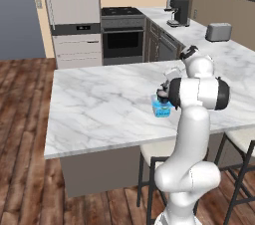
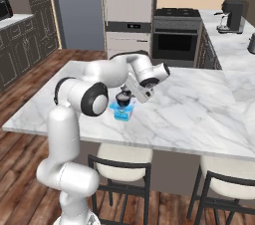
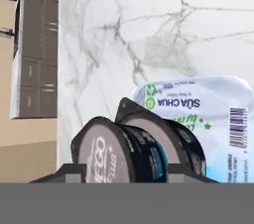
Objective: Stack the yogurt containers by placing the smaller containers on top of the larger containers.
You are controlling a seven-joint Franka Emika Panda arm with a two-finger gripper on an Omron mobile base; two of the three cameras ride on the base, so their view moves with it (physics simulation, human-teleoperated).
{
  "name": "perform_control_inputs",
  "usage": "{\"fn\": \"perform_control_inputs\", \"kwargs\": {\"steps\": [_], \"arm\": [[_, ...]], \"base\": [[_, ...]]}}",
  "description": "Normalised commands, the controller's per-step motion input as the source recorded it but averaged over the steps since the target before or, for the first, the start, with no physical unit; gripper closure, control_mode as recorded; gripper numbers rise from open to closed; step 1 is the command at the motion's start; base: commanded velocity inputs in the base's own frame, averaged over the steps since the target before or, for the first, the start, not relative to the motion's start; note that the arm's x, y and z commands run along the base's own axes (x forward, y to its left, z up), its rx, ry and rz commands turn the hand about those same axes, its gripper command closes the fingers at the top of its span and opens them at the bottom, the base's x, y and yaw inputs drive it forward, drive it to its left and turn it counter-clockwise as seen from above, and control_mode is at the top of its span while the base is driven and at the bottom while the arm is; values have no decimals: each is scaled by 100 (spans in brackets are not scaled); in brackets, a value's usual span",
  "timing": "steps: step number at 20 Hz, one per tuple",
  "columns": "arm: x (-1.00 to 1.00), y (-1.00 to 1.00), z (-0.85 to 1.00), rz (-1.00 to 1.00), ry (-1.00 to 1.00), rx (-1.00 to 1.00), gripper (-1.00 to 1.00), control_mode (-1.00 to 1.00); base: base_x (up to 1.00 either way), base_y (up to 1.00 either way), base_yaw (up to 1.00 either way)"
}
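Hand view shows two small black round cups (image 3: 106,153) with grey lids lying tipped over the light-blue squarish tub (image 3: 208,119), near the marble worktop's (image 1: 99,104) front edge. The gripper (image 2: 125,94) is spread around a cup. Stacking looks underway, neither cup settled.

My arm bends fwd from the base, elbow high, forearm reaching out, wrist turned down. My gripper (image 2: 124,95) points downward w/ jaws a cup's width apart, clamped on a small dark cup (image 3: 121,151) lying tilted between my fingers, pale top facing out.
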Motion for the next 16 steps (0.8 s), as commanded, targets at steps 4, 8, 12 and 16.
{"fn": "perform_control_inputs", "kwargs": {"steps": [4, 8, 12, 16], "arm": [[14, 0, -12, 9, -3, 0, 100, -100], [4, 0, -7, 8, -4, 0, 100, -100], [0, 0, -7, 8, -3, 0, 100, -100], [0, 0, -3, 6, -7, 0, 100, -100]], "base": [[0, 0, 0], [0, 0, 0], [0, 0, 0], [0, 0, 0]]}}
